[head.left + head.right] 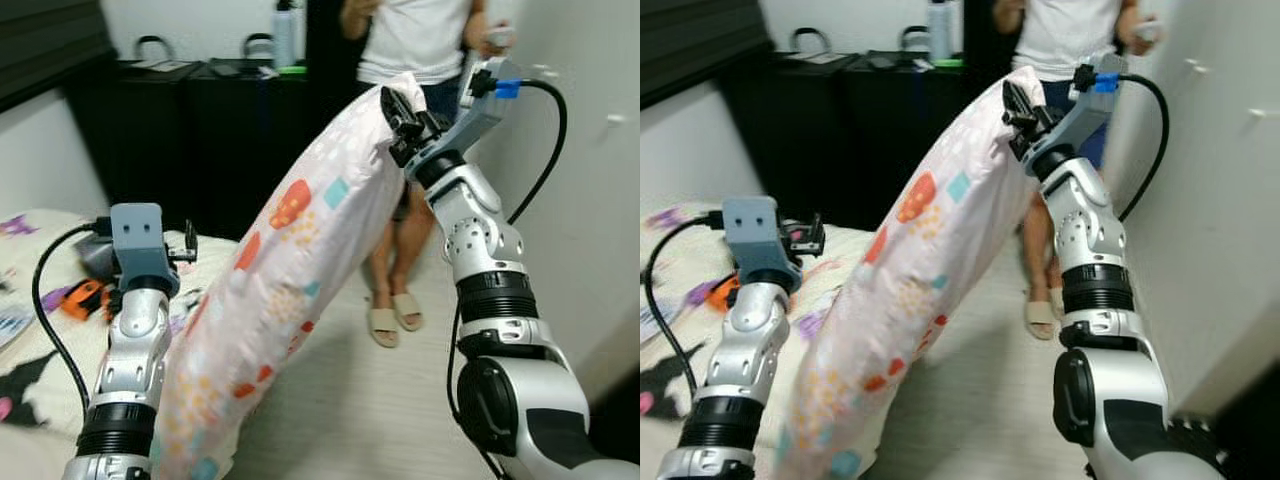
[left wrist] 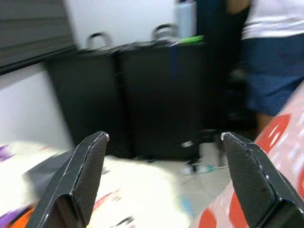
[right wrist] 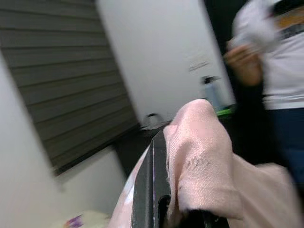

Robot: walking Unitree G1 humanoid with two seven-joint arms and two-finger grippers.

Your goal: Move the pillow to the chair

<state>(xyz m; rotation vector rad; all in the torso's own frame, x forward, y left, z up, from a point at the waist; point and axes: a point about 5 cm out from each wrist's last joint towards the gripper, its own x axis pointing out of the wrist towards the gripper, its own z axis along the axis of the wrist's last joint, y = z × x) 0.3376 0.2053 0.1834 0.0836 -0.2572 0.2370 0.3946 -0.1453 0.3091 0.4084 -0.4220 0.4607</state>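
My right pincer (image 1: pixel 400 112) was clamped on the patterned pillow's (image 1: pixel 275 300) top corner, lifting it; my left pincer (image 2: pixel 164 178) stood apart, empty.

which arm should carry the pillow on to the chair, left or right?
Right. The right gripper is shut on the pillow at its top corner, holding it up. The left gripper is open beside it, holding nothing.

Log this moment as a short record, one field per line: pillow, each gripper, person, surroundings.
pillow: pink, patterned, hanging from its top corner, lower end down by the bed
right gripper: raised, shut on the pillow's corner
left gripper: open, holds nothing, beside the pillow
person: standing behind the pillow, in sandals
surroundings: black suitcases by the far wall
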